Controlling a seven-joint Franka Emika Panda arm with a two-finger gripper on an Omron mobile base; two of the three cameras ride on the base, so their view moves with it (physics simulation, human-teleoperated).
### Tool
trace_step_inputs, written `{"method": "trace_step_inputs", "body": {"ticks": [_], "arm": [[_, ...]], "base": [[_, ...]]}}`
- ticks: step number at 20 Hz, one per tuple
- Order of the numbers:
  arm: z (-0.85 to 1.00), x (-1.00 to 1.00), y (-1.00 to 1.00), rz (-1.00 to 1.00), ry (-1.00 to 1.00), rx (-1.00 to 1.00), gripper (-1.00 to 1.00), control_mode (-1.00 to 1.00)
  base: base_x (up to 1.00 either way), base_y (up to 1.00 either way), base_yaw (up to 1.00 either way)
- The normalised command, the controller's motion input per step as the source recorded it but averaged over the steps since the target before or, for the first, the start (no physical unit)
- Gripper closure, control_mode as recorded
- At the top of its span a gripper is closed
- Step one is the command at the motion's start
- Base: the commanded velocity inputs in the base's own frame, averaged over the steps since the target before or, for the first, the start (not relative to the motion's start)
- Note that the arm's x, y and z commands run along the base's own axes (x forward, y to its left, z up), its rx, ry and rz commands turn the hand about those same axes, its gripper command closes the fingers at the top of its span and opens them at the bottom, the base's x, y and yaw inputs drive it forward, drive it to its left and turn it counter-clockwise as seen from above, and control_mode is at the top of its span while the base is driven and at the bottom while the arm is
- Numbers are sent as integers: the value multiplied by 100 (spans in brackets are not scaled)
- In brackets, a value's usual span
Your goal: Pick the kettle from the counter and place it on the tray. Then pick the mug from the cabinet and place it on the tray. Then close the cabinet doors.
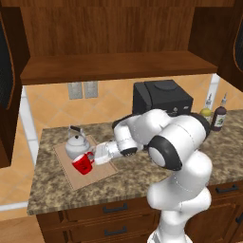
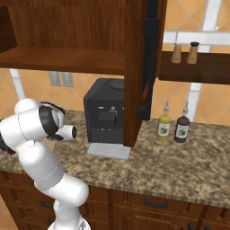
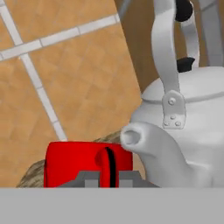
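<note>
Left base view: gripper (image 1: 93, 158) clamped on the mug (image 1: 83, 164), tilted just over the tray (image 1: 80, 176) on the table — held beside the kettle (image 1: 76, 144) for set-down.

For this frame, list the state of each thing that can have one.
kettle: upright on the tray
mug: tilted, held over the tray beside the kettle
end effector: shut on the mug
cabinet doors: open
cabinet: shelf bare
</note>
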Motion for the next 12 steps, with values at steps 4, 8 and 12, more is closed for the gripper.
{"method": "trace_step_inputs", "body": {"ticks": [4, 8, 12], "arm": [[-31, -20, 0, 24, 0, 0, 100, -100], [-25, -35, 0, 18, -1, 0, 100, -100], [-30, -41, 8, 1, -13, 0, 100, -100]], "base": [[0, 0, 0], [0, 0, 0], [0, 0, 0]]}}
